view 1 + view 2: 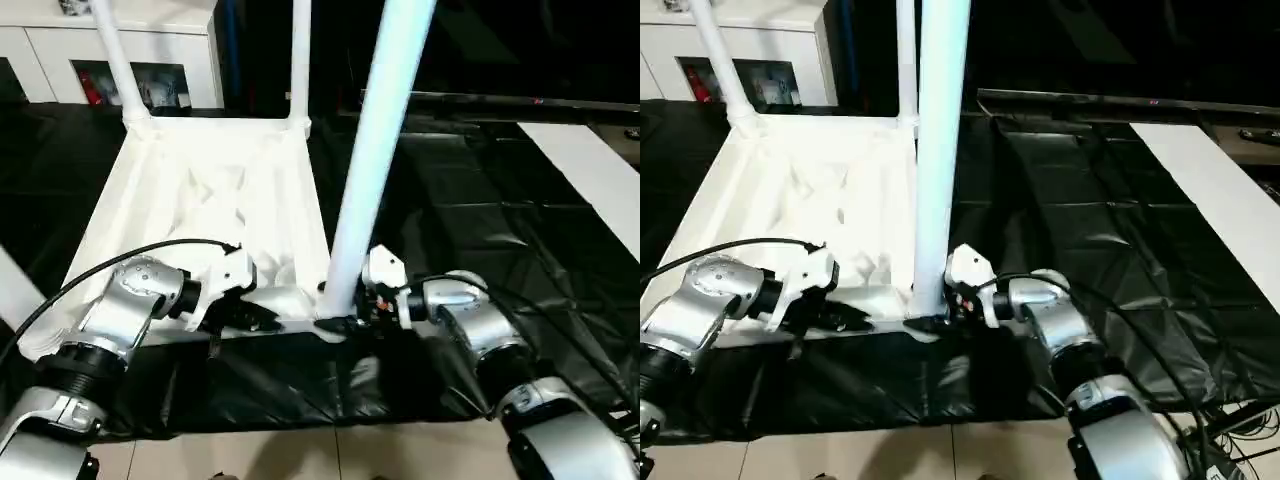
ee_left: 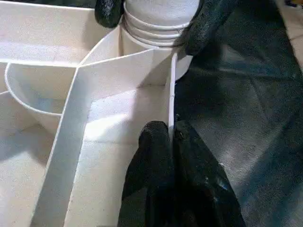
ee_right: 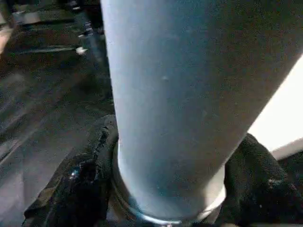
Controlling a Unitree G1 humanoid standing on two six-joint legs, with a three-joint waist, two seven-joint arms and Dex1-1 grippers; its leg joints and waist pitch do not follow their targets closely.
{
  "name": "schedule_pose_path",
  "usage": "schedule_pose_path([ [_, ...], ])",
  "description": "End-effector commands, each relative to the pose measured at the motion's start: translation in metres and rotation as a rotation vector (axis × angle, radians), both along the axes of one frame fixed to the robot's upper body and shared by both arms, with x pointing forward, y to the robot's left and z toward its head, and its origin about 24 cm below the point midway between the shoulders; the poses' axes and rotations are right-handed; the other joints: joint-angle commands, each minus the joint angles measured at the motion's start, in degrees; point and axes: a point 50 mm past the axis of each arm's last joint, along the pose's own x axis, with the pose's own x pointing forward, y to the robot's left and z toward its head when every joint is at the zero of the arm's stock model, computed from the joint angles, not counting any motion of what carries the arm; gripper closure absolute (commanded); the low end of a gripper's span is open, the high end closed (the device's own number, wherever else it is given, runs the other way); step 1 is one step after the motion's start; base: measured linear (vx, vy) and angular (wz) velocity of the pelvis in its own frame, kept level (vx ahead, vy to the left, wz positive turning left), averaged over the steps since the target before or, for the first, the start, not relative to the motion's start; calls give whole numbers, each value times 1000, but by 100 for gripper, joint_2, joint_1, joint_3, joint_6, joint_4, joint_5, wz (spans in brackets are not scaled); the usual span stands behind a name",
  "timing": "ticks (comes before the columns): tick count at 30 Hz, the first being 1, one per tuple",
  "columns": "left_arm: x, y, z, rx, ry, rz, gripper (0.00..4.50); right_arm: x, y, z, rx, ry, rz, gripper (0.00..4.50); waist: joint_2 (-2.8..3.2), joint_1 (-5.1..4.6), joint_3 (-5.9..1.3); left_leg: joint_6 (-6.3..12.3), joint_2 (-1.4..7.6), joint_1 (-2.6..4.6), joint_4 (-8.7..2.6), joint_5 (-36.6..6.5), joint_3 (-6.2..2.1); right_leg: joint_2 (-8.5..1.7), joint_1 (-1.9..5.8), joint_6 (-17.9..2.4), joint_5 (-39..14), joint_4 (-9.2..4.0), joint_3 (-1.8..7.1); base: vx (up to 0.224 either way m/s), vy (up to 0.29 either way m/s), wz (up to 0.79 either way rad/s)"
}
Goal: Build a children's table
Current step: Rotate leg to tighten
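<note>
The children's table top (image 1: 210, 190) lies underside up on the black-covered work table. Two white legs (image 1: 118, 60) (image 1: 299, 60) stand in its far corner sockets. A third leg (image 1: 375, 150) stands upright in the near right corner socket. My right gripper (image 1: 345, 318) is shut on this leg's ringed base, one black finger (image 3: 80, 179) on each side of it. My left gripper (image 2: 171, 137) is shut on the top's thin near rim wall, a short way left of that socket.
The black cover (image 1: 300, 400) ends just in front of my arms, with tiled floor below. A white cabinet (image 1: 60, 50) stands at the back left. A long white board (image 1: 600, 170) lies on the far right. A black cable (image 1: 120, 260) loops over my left forearm.
</note>
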Motion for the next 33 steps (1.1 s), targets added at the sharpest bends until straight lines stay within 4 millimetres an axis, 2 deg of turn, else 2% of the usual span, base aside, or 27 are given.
schedule_pose_path([
  [1, 9, -22, -6, 4, -38, 96, 450, 5, 17, -5, 52, 2, -229, 178, 137, -2, -296, -28, 58, -14, -449, -1523, 6, -317, 249, -965, -2217, -543, 331, 0, 0, 0],
  [3, 12, -29, -6, -2, -54, 125, 450, 7, 22, -7, 71, 16, -313, 179, 104, -38, -293, -114, 50, -28, -465, -1595, -19, -319, 260, -843, -2471, -563, 307, 0, 0, 0],
  [4, 13, -43, -6, -19, -70, 153, 450, 8, 33, -10, 90, 29, -418, 179, 203, -37, -302, -153, 42, -25, -465, -1588, -29, -328, 264, -821, -2483, -562, 308, 0, 0, 0],
  [5, 14, -48, -6, -23, -76, 159, 450, 8, 37, -11, 94, 31, -445, 180, 170, -72, -302, -154, 38, -33, -462, -1631, -30, -319, 254, -799, -2473, -587, 301, 0, 0, 0],
  [6, 13, -61, -5, -49, -75, 166, 450, 5, 50, -11, 118, 49, -467, 180, 149, -96, -312, -123, 35, -28, -452, -1636, -17, -313, 245, -807, -2416, -588, 308, 0, 0, 0],
  [8, 13, -69, -5, -60, -80, 180, 450, 4, 59, -10, 128, 60, -480, 180, 180, -108, -314, -42, 22, -35, -437, -1619, -6, -301, 238, -849, -2310, -588, 313, 0, 0, 0],
  [11, 14, -84, -5, -89, -84, 183, 450, -1, 73, -4, 168, 50, -455, 180, 164, -115, -320, 56, 23, -59, -443, -1550, 2, -281, 249, -888, -2078, -573, 310, 0, 0, 0],
  [13, 14, -84, -6, -91, -82, 178, 450, -1, 73, -3, 171, 35, -448, 180, 170, -114, -320, 77, 22, -60, -441, -1550, 5, -282, 247, -894, -2035, -574, 311, 0, 0, 0],
  [14, 14, -83, -7, -85, -80, 177, 450, 0, 70, -2, 169, 13, -448, 124, 172, -122, -315, 85, 21, -67, -447, -1580, 4, -278, 248, -898, -2052, -575, 309, 0, 0, 0],
  [15, 15, -78, -7, -80, -79, 171, 450, 4, 58, 0, 185, 11, -441, 124, 176, -124, -318, 93, 17, -62, -444, -1592, 7, -281, 249, -890, -2077, -584, 309, 0, 0, 0],
  [16, 15, -78, -7, -80, -79, 171, 450, 4, 58, 0, 185, 11, -441, 110, 177, -126, -314, 103, 17, -58, -445, -1616, 5, -279, 245, -884, -2106, -587, 308, 0, 0, 0],
  [17, 14, -73, -8, -73, -81, 166, 450, 7, 47, 2, 181, 3, -435, 110, 158, -134, -314, 131, 25, -63, -447, -1650, 3, -289, 248, -869, -2173, -596, 310, 0, 0, 0],
  [19, 14, -71, -7, -71, -81, 157, 450, 8, 41, 2, 169, -7, -422, 93, 153, -127, -319, 160, 22, -67, -440, -1588, 8, -289, 256, -877, -2145, -592, 310, 0, 0, 0],
  [20, 12, -66, -7, -64, -87, 137, 450, 8, 30, 3, 137, -31, -372, 81, 146, -118, -319, 199, 27, -79, -437, -1501, 9, -291, 266, -906, -2066, -580, 312, 0, 0, 0],
  [21, 11, -61, -7, -59, -76, 133, 450, 8, 23, 3, 119, -35, -337, 73, 104, -94, -327, 261, 32, -74, -423, -1399, 21, -296, 265, -939, -1957, -565, 317, 0, 0, 0],
  [23, 9, -56, -6, -66, -69, 98, 450, 8, 12, 5, 96, -40, -269, 73, 61, -96, -334, 339, 40, -109, -415, -1162, 33, -297, 288, -1009, -1665, -530, 324, 0, 0, 0],
  [24, 9, -56, -6, -66, -69, 98, 450, 8, 12, 5, 96, -40, -269, 73, 80, -78, -346, 370, 34, -113, -405, -1031, 32, -301, 302, -1045, -1518, -504, 324, 0, 0, 0],
  [25, 7, -50, -4, -77, -57, 78, 450, 6, 5, 5, 67, -37, -194, 73, 50, -83, -350, 409, 38, -120, -397, -919, 38, -301, 307, -1107, -1343, -480, 326, 0, 0, 0],
  [27, 6, -46, -2, -82, -63, 43, 450, 5, 1, 4, 44, -31, -150, 73, 54, -72, -357, 475, 33, -117, -384, -808, 43, -300, 311, -1197, -1146, -455, 325, 0, 0, 0],
  [30, -2, -32, 0, -85, -28, -56, 450, 2, -9, 6, -21, -23, 4, 73, 65, -85, -367, 583, 37, -121, -369, -675, 51, -291, 324, -1355, -798, -410, 324, 0, 0, 0],
  [33, -6, -26, 1, -93, 7, -109, 450, 1, -11, 10, -25, -11, 78, 73, 80, -61, -371, 614, 58, -107, -371, -587, 59, -294, 327, -1464, -620, -380, 324, 0, 0, 0],
])
